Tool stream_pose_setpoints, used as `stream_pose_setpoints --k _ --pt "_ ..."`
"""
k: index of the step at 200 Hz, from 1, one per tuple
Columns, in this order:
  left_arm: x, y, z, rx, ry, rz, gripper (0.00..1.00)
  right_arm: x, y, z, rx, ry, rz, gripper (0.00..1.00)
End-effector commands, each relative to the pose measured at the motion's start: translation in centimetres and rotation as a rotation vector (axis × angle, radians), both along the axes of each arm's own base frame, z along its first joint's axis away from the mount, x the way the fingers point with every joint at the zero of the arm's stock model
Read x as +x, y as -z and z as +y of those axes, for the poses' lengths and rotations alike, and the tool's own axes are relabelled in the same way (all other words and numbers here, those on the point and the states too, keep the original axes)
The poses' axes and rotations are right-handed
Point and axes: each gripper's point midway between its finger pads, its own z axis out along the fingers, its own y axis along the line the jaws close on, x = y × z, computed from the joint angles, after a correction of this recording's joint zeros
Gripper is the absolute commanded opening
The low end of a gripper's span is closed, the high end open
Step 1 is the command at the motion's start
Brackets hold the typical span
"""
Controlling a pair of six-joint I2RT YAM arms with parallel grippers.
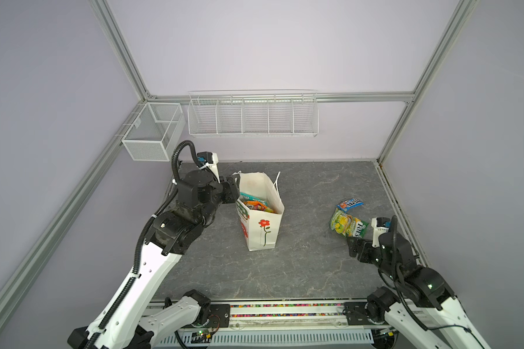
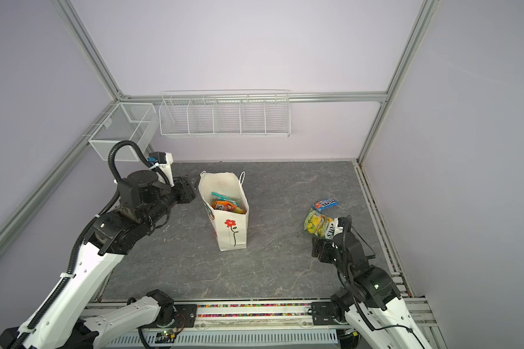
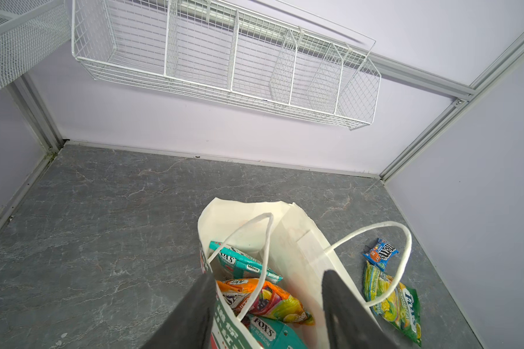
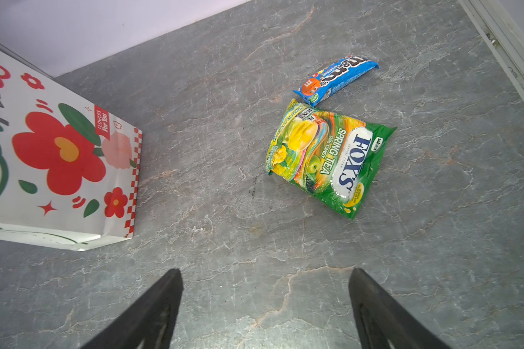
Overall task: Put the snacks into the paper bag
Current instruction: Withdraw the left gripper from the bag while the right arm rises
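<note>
Snacks [image 1: 347,225] outside the bag [image 1: 263,238] lie right: past the right gripper [image 4: 265,272], fingers spread wide, empty over the table [image 1: 300,272], a green FOX'S packet [image 4: 330,157], then blue M&M's [image 4: 336,80]. Mid-table, the upright bag holds a teal packet [image 3: 242,263] and an orange packet [image 3: 270,299]; left gripper [image 3: 266,273] at its left rim, fingers half apart, whether pinching it I cannot tell

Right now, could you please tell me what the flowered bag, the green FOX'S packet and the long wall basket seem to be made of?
Paper bag: matte cream paper, creased folds, cord handles.
Green FOX'S packet: glossy plastic film, probably; glints and crinkles.
Long wall basket: white-coated wire, likely metal; thin open grid.
</note>
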Motion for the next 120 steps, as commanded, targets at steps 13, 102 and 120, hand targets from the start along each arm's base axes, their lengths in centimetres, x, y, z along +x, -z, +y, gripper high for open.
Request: stream_pose_setpoints --k 13,102,120 --pt "-1.3 0.9 1.5 0.012 -0.022 -0.008 0.57 1.1 1.4 -0.4 -0.023 0.053 0.036 0.89" --pt "-3.4 4.8 4.2 0.119 -0.073 0.035 0.58 3.1 2.5 -1.3 0.022 0.103 0.101 0.89" --pt "-3.8 5.7 4.6 0.14 -0.079 0.05 0.58 3.4 2.9 -1.6 0.04 0.118 0.117 0.89"
